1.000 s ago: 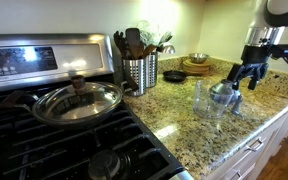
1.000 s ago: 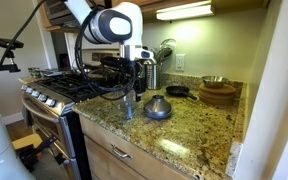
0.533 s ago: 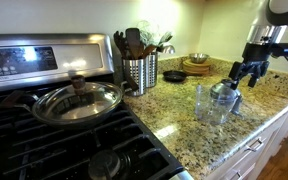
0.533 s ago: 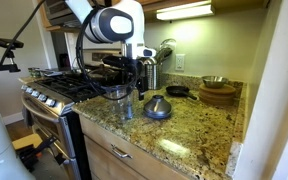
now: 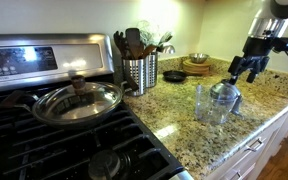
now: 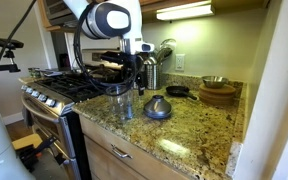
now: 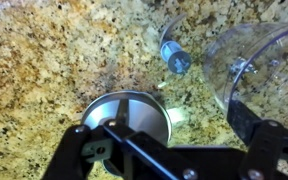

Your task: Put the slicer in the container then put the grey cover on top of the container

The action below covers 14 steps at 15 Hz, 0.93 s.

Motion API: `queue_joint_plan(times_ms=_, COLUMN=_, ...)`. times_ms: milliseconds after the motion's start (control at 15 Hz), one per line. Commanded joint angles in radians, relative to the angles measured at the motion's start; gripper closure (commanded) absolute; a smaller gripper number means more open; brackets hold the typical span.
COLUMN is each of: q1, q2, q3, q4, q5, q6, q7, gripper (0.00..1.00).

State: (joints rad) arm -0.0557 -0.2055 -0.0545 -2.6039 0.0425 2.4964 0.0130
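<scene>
The container (image 5: 203, 101) and the grey cover (image 5: 224, 96) stand just beside each other right of centre, near the worktop's (image 5: 172, 122) front edge, with bare granite towards the stove (image 5: 44, 140). The gripper (image 5: 243, 74) hangs above the cover, spread wide and empty. It has risen slightly over the last second, while the container shifted slightly and the cover stayed put.

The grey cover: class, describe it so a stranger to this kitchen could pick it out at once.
On the granite counter beside the stove, look past the ribbed steel utensil holder toward the front edge. The grey cover sits there beside the clear container; it alone is an opaque, glossy dome.
</scene>
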Motion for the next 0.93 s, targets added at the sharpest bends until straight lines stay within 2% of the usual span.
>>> queue_joint_plan(times_ms=0, q1=-0.006, q2=-0.026, q3=-0.003, q4=-0.042, q5=-0.002, q6=0.036, q7=0.01, gripper=0.0)
queue_joint_plan(times_ms=867, q1=-0.009, q2=0.048, q3=-0.021, q4=-0.059, q5=0.031, q6=0.038, q7=-0.006, gripper=0.0)
